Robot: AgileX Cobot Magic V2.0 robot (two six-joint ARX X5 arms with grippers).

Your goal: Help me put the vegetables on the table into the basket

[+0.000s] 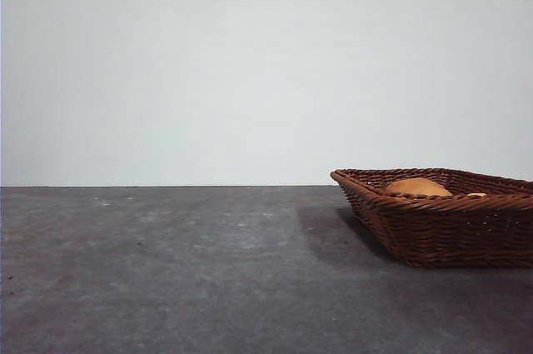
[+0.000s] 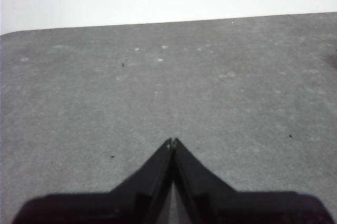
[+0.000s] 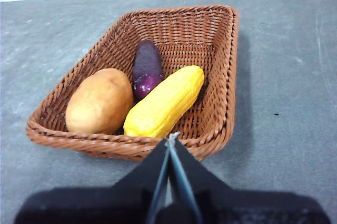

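All three vegetables lie in the basket (image 3: 210, 76): potato (image 3: 100, 101), eggplant (image 3: 147, 68) and yellow oblong one (image 3: 166, 100) side by side. The right claw (image 3: 171, 138) hangs above its rim, jaws together. The left claw (image 2: 172, 142), also pressed together, hangs over bare tabletop (image 2: 158, 92)

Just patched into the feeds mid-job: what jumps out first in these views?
The wicker basket grabs the eye: in the right wrist view it holds all three vegetables, the potato-like oval, the bumpy yellow one beside it, and the purple eggplant between and behind them. The right gripper hangs just outside the basket's rim, jaws shut and empty. The left gripper, also shut, sits over bare grey table.
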